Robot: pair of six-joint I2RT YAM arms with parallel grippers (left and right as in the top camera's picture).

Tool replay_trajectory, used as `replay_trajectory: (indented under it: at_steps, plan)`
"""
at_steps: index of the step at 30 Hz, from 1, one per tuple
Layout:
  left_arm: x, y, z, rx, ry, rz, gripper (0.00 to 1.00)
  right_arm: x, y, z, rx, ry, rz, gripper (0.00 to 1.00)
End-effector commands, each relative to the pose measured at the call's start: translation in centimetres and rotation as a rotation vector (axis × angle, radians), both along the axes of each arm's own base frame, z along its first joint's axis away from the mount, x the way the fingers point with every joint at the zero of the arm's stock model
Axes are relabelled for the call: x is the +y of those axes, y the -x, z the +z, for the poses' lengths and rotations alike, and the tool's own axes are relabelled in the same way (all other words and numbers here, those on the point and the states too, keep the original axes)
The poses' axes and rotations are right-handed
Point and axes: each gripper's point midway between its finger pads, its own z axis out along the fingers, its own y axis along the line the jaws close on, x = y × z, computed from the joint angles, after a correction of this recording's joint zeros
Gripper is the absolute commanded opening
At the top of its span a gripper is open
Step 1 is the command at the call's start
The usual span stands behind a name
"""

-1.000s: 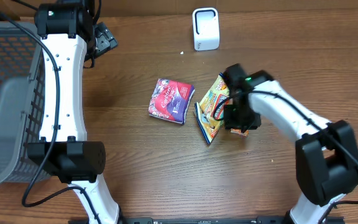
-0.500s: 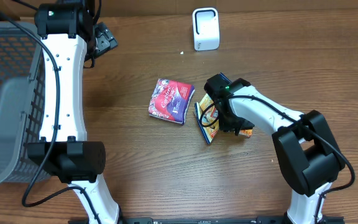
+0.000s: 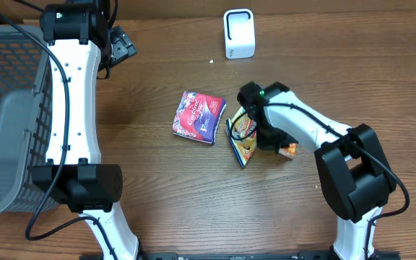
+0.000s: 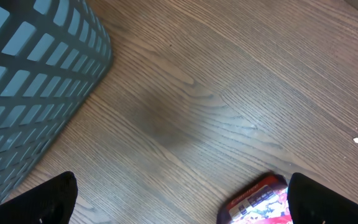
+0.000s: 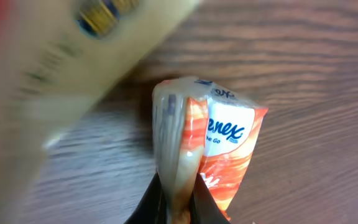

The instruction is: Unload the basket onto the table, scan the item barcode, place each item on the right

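Pinching the edge of the tissue pack (image 5: 219, 146) tight in my right fingers (image 5: 207, 208), just right of the yellow snack bag (image 3: 244, 133); my left fingers (image 4: 42, 202) hang spread wide, empty.

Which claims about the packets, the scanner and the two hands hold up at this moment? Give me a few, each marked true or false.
1. The right hand is shut on the orange Kleenex pack. True.
2. The red packet lies inside the grey basket. False: it lies on the table, well clear of the basket.
3. The white scanner stands apart from all the packets. True.
4. The left hand holds the red packet. False: it is open and empty, and the packet lies on the wood below it.
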Motion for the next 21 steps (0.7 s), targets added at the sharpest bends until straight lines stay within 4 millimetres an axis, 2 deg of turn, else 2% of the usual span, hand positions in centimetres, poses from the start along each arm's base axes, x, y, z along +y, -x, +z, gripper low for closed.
replay_trajectory:
  at_steps: [1, 4, 7, 9, 11, 15, 21]
  plan:
    - [0.1, -0.2, -0.4, 0.007, 0.002, 0.014, 1.0, 1.9, -2.5, 2.8, -0.048, -0.129, -0.029, 0.04]
    - [0.1, -0.2, -0.4, 0.007, 0.002, 0.014, 1.0, 3.5, -3.3, 3.8, -0.019, -0.282, -0.009, 0.04]
    - [0.1, -0.2, -0.4, 0.007, 0.002, 0.014, 1.0, 5.9, -4.2, 4.6, 0.015, -0.534, 0.04, 0.04]
    - [0.1, -0.2, -0.4, 0.007, 0.002, 0.014, 1.0, 8.4, -5.1, 5.6, 0.026, -0.785, 0.087, 0.04]
    - [0.1, -0.2, -0.4, 0.007, 0.002, 0.014, 1.0, 9.7, -5.4, 6.4, 0.028, -0.945, 0.123, 0.04]
    - [0.1, -0.2, -0.4, 0.007, 0.002, 0.014, 1.0, 10.8, -5.5, 6.8, 0.038, -1.142, 0.116, 0.04]
    - [0.1, -0.2, -0.4, 0.007, 0.002, 0.014, 1.0, 11.2, -5.3, 7.0, 0.049, -1.298, 0.104, 0.04]
